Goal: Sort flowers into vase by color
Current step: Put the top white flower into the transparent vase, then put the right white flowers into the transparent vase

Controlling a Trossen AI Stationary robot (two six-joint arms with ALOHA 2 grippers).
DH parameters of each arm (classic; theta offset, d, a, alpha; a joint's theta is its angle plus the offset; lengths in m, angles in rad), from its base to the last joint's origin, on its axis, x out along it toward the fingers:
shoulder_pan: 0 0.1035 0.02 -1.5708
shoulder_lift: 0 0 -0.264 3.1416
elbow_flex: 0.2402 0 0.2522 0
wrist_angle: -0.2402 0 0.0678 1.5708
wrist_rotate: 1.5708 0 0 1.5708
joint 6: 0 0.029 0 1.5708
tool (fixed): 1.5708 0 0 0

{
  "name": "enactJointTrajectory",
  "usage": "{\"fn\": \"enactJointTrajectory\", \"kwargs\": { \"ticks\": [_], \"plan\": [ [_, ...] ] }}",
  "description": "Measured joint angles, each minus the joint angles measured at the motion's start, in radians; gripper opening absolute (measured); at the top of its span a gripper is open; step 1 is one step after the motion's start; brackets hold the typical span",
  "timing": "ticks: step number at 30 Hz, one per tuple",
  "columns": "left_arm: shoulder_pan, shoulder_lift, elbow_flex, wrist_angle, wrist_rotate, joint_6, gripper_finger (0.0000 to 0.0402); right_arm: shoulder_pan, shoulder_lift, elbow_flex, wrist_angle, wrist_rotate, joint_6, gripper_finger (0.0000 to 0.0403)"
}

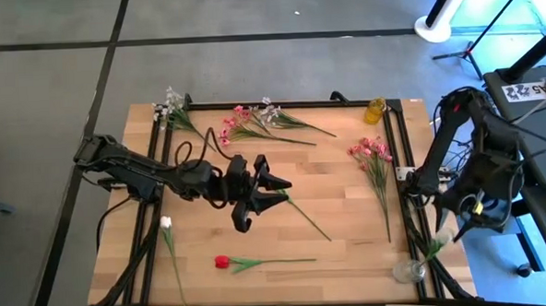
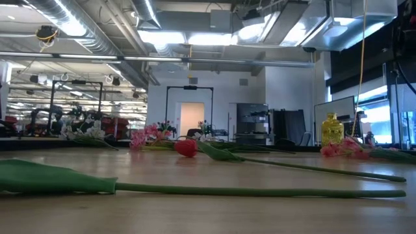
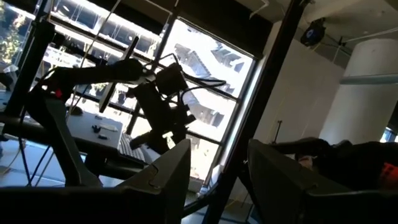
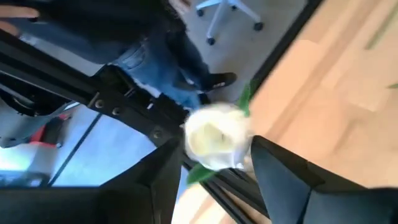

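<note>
A: Where was the white tulip (image 4: pixel 217 138)?

B: Stem in the clear vase (image 1: pixel 409 272), bloom between my right gripper's (image 4: pixel 211 177) parted fingers. Best: lift straight up. Left gripper (image 1: pixel 266 198) sat half open, empty.

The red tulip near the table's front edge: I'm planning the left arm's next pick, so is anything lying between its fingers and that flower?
Nothing visible does. Bare wood separates the left gripper from the red tulip; the green stem by the gripper runs off the other way.
</note>
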Motion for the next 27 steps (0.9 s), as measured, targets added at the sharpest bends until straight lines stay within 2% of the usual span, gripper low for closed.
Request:
{"fn": "enactJointTrajectory", "kwargs": {
  "ticks": [8,13,18,21,24,27],
  "plan": [
    [0.000,0.003,0.000,0.025,-0.016,-0.003,0.0155,0.000,0.000,0.091,-0.143,0.153,0.019,0.0191],
    [0.000,0.003,0.000,-0.028,-0.126,-0.024,0.0155,0.000,-0.001,0.107,-0.198,0.240,0.019,0.0191],
    [0.003,0.003,0.000,-0.095,-0.238,-0.026,0.0155,0.000,0.013,0.107,-0.243,0.204,0.054,0.0191],
    [0.004,0.003,0.000,-0.134,-0.362,-0.037,0.0155,0.000,0.023,0.107,-0.277,0.189,0.056,0.0191],
    [0.029,0.022,0.003,-0.186,-0.456,-0.093,0.0155,0.000,0.023,0.107,-0.247,0.240,0.050,0.0191],
    [0.073,0.082,0.022,-0.199,-0.480,-0.168,0.0150,0.000,0.023,0.107,-0.211,0.335,0.018,0.0191]
  ]
}}
